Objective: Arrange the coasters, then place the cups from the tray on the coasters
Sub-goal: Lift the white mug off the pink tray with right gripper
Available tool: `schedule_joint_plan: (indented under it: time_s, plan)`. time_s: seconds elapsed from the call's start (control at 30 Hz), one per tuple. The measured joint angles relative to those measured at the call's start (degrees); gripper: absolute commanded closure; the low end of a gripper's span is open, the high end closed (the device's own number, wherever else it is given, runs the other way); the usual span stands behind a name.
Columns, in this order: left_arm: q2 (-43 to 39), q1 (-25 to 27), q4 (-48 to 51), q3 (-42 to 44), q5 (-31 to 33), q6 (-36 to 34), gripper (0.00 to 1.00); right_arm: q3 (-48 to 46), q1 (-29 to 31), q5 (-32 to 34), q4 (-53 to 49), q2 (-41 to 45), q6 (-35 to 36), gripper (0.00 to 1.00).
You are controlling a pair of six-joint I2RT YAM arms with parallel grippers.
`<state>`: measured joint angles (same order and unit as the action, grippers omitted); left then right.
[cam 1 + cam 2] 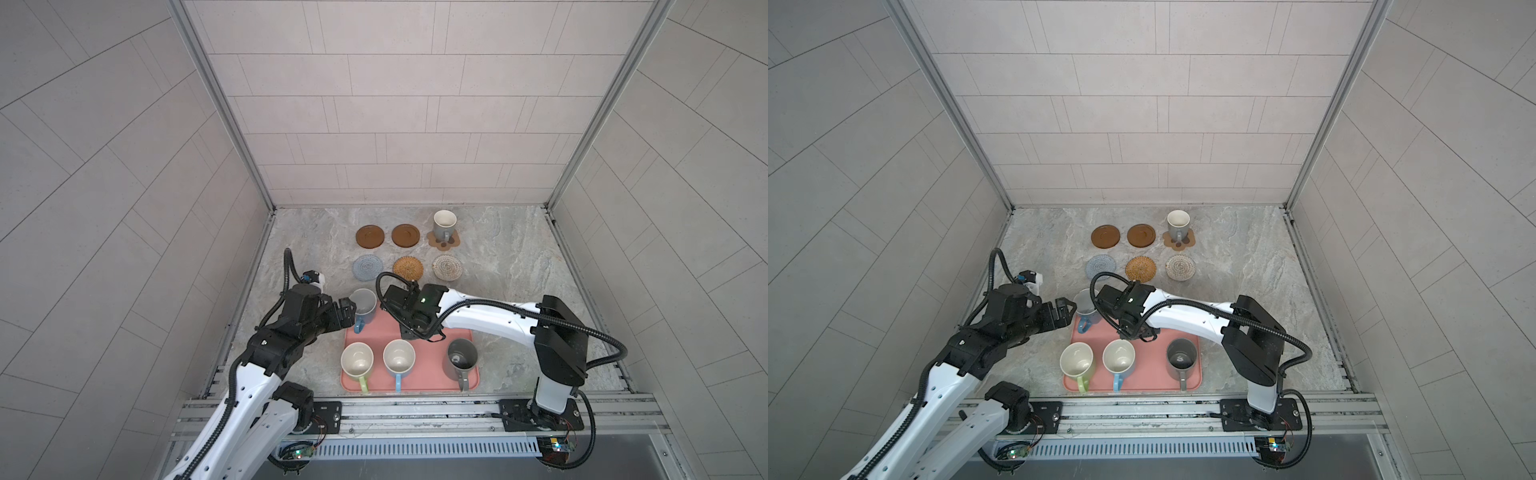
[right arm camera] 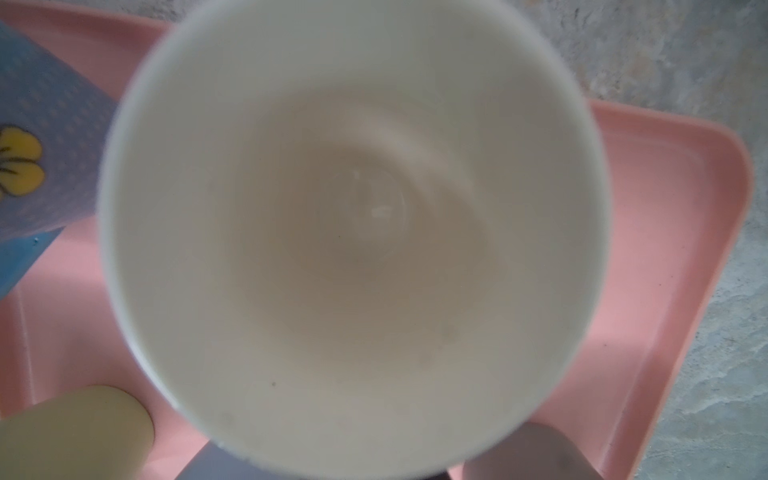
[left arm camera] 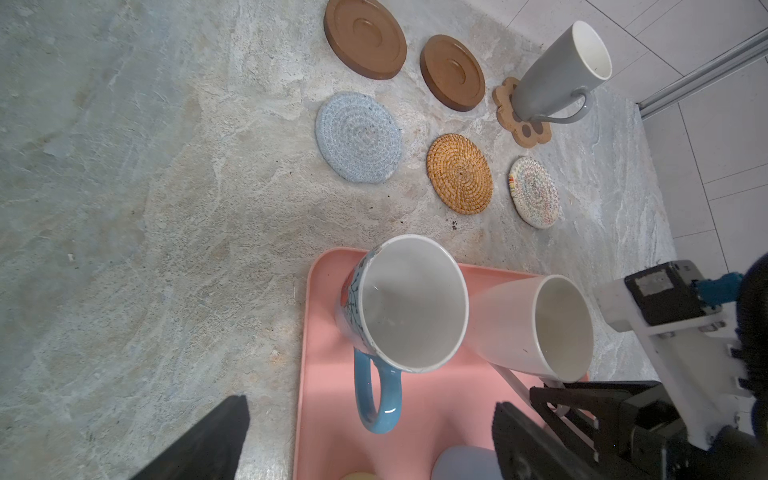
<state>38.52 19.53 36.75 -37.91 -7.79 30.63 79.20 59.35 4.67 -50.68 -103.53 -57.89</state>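
Six coasters lie in two rows: two brown discs (image 1: pixel 370 236) (image 1: pixel 405 235), a paw coaster (image 1: pixel 448 246) under the grey cup (image 1: pixel 444 224), then grey-blue (image 1: pixel 368 268), rattan (image 1: pixel 408 268) and beige (image 1: pixel 447 267). On the pink tray (image 1: pixel 424 374) stand the blue cup (image 1: pixel 363 305), yellow-green cup (image 1: pixel 356 360), light blue cup (image 1: pixel 399 356) and dark grey cup (image 1: pixel 462 357). My right gripper (image 3: pixel 557 399) points down, shut on the handle of the white cup (image 3: pixel 532 328), whose inside fills the right wrist view (image 2: pixel 353 232). My left gripper (image 3: pixel 370 449) is open, just short of the blue cup's handle (image 3: pixel 378 395).
The marble tabletop (image 1: pixel 511 266) is walled by tiled panels on three sides. A metal rail (image 1: pixel 415 409) with both arm bases runs along the front edge. The two grippers are close together over the tray's far-left part.
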Motion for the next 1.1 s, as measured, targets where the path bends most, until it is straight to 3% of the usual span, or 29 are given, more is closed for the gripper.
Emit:
schedule_joint_plan:
  time_s: [0.47, 1.1]
  plan:
    - [0.0, 0.0, 0.0, 0.0, 0.0, 0.0, 0.01, -0.5, 0.0, 2.4, 0.7, 0.0, 1.4, 0.89]
    - [-0.8, 0.0, 0.0, 0.6, 0.0, 0.5, 0.01, -2.6, 0.0, 5.3, 4.9, 0.5, 3.7, 0.79]
